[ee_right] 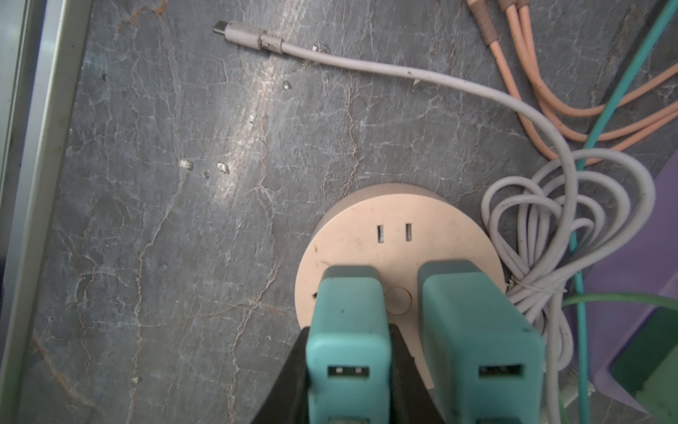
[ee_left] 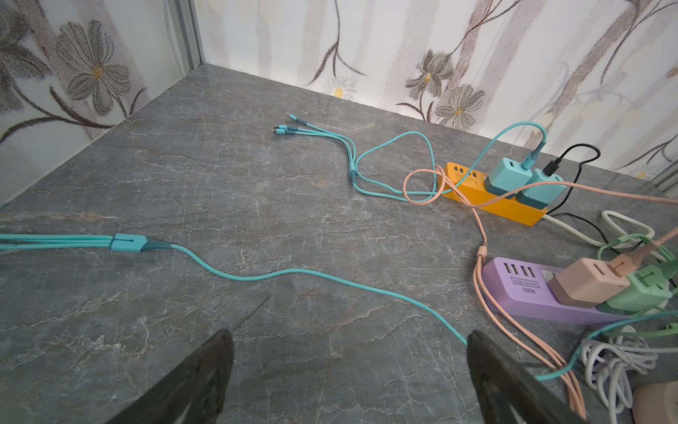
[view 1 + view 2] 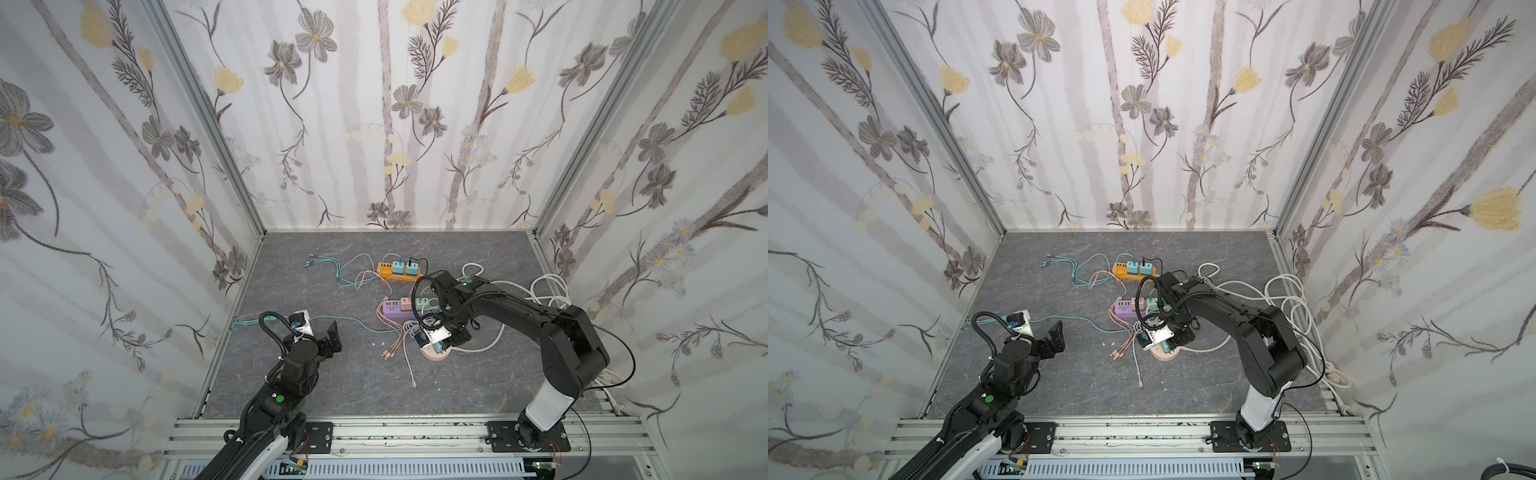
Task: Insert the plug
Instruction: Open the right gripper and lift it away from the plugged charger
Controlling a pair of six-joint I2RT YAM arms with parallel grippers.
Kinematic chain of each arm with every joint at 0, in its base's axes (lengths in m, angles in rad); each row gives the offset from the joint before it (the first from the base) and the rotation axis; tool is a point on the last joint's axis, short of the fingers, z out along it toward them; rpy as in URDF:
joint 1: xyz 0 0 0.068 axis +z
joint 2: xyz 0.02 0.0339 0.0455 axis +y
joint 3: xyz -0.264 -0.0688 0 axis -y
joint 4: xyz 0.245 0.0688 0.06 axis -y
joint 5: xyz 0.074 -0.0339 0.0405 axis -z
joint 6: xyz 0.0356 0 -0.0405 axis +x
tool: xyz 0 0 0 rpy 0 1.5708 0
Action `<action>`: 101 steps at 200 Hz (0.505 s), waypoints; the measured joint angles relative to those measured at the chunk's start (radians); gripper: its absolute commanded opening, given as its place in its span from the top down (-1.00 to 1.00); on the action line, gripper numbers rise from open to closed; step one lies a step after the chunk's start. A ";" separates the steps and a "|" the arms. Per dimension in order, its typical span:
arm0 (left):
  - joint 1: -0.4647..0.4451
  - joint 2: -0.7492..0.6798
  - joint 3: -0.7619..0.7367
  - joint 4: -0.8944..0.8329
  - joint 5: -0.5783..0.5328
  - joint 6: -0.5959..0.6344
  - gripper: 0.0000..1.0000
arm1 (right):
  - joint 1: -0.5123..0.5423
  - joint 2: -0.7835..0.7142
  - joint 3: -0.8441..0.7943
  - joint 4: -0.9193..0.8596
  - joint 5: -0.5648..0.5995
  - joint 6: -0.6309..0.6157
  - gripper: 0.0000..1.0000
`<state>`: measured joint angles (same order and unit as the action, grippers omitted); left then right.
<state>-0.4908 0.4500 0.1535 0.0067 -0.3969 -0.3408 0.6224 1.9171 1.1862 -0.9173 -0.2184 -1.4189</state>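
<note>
**Fig. Plug insertion at the round socket, read from my hands outward.**

My right hand (image 1: 348,341) pinches the teal plug (image 1: 348,315) by its two flanks. It holds the plug upright on the round socket (image 1: 396,220), which lies on the grey surface (image 1: 183,220). The prongs are hidden under the plug body, so I cannot tell whether they sit fully in their slots. A second teal adapter (image 1: 473,330) stands on the same disc, just beside the held one, with only a narrow gap between them.

My left hand (image 2: 348,336) is spread wide and empty. In both top views it hovers above the surface at 9 o'clock of the socket, well apart from it, with a teal cable (image 2: 293,273) running on the surface ahead of it.

Hazards, as I judge them:
- (a) Nothing braces the disc, so an off-axis push may slide or tip it.
- (b) A tilted plug may jam its prongs at the slot mouths.
- (c) My inner finger may scrape the neighbouring adapter and lever it loose.
- (d) The white cable coil (image 1: 550,220), just beside the disc rim, and the peach cables (image 1: 489,35) at 9 o'clock may snag on my hand when I withdraw.

Farther out, toward 11 o'clock, lie the purple strip (image 3: 392,308) and, beyond it, the orange strip (image 3: 399,272). Neither takes part in this step.
</note>
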 measured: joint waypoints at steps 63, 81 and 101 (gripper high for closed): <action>0.015 0.095 0.101 0.005 -0.097 0.000 -1.00 | 0.000 -0.140 -0.039 -0.018 -0.001 0.103 -0.98; 0.027 0.160 0.137 0.018 -0.142 -0.001 -1.00 | 0.000 -0.232 -0.080 -0.039 -0.013 0.140 -0.99; 0.050 0.241 0.175 0.044 -0.165 -0.005 -1.00 | -0.012 -0.283 -0.142 -0.048 -0.011 0.166 -0.99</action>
<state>-0.4404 0.6910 0.3290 0.0509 -0.5617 -0.3458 0.6106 1.6337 1.0439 -0.9649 -0.2298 -1.2533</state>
